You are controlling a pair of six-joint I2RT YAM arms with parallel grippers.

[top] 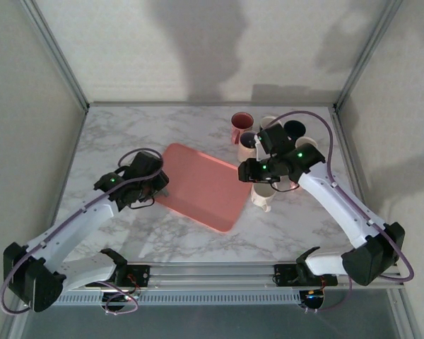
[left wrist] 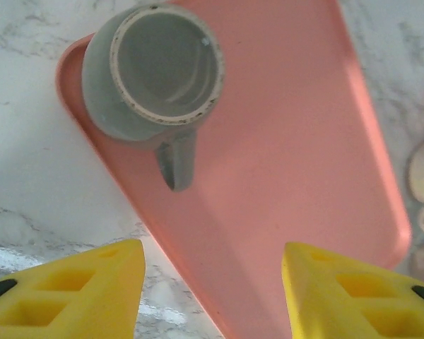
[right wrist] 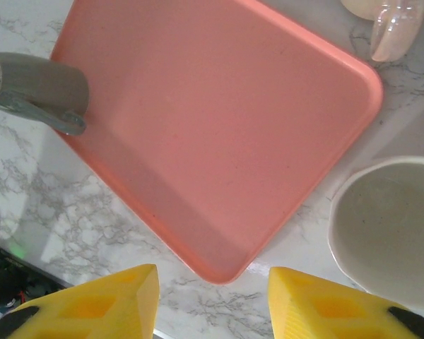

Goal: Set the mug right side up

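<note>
- Left gripper [left wrist: 212,282]: yellow fingers partly apart, nothing between them.
- Grey ceramic mug [left wrist: 155,70] at 11 o'clock from it, mouth down, handle pointing to 6 o'clock, on a corner of the flat pink plastic tray [left wrist: 290,141].
- Right gripper [right wrist: 212,289]: fingers apart, empty, above another tray corner.
- White round mug [right wrist: 392,226] at 2 o'clock, mouth up, on the white marble desk [right wrist: 42,198].

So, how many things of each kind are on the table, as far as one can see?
Pink tray: 1
Grey mug, on the tray: 1
Other mugs beside the tray: at least 4, some hidden by the right arm
Total: at least 6
</note>
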